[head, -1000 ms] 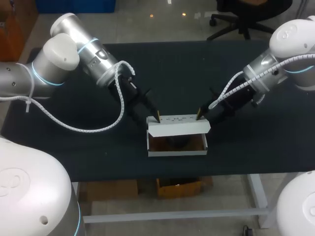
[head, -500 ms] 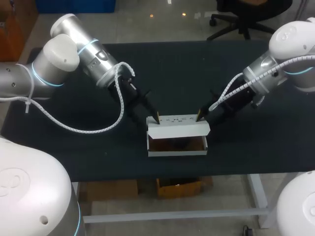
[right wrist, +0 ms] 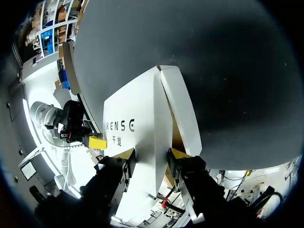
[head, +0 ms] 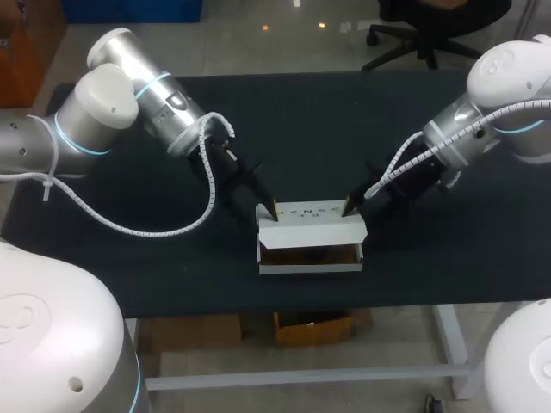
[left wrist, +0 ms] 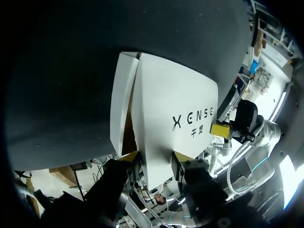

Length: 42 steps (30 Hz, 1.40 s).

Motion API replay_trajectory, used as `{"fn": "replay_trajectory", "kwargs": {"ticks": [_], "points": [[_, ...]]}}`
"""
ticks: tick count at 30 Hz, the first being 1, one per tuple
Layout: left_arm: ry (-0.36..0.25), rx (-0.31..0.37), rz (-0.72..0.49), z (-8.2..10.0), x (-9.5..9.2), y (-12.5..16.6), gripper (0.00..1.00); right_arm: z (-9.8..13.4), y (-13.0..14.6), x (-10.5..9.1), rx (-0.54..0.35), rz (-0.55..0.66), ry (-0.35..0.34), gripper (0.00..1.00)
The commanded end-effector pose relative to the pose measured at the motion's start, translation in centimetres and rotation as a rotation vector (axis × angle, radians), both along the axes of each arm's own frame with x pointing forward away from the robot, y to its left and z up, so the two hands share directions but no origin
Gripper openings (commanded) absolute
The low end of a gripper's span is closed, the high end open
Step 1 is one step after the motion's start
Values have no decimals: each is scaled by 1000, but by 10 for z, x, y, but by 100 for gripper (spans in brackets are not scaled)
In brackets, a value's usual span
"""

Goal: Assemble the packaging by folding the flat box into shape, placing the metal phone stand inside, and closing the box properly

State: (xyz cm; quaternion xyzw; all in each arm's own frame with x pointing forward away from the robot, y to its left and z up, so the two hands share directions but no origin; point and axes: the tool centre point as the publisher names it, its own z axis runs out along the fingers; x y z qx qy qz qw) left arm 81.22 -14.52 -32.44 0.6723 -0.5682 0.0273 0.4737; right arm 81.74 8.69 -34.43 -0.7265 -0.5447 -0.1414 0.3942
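**Head view.** Working on the white box (head: 310, 268), which is lying on the worktop (head: 448, 258) just inside its near edge, roughly midway between the left and right edges. Holding the lid panel (head: 312, 212) tilted up over the opening, with the tuck flap (head: 312, 231) folded forward and the brown interior showing beneath. Meeting the lid panel's far left corner with the left end effector (head: 273, 207) and its far right corner with the right end effector (head: 347, 205). Not identifying the phone stand within the shaded interior.

**Left wrist view.** Straddling one short end of the lid panel with fingertips (left wrist: 182, 159) set partway apart. Apparently touching it from both sides, so judged to be gripping it. Sighting the other arm's yellow tip at the panel's opposite end.

**Right wrist view.** Straddling the other short end with fingertips (right wrist: 179, 153) likewise partway apart and apparently bearing on the panel from both sides.

**Handling.**
- Treating the box as light, thin card: fairly stiff across its panels, weak at the creases.
- Expecting it to buckle or skid over the worktop under a hard push.
- Taking hold at the lid's short ends, near the fold, as the likeliest place for steering the tuck flap behind the front wall.
- Avoiding pressure on the panel's unsupported middle.
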Motion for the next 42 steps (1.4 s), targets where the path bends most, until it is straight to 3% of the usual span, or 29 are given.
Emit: {"fn": "replay_trajectory", "kwargs": {"ticks": [1,28,42], "points": [[-2,-1,1,-1,-1,0,42,-4,0,3,6,10,6,42],[-66,22,8,2,0,6,43,-11,2,6,-14,54,-2,47],[-214,55,23,27,1,12,49,-12,2,6,-18,63,-14,49]]}}
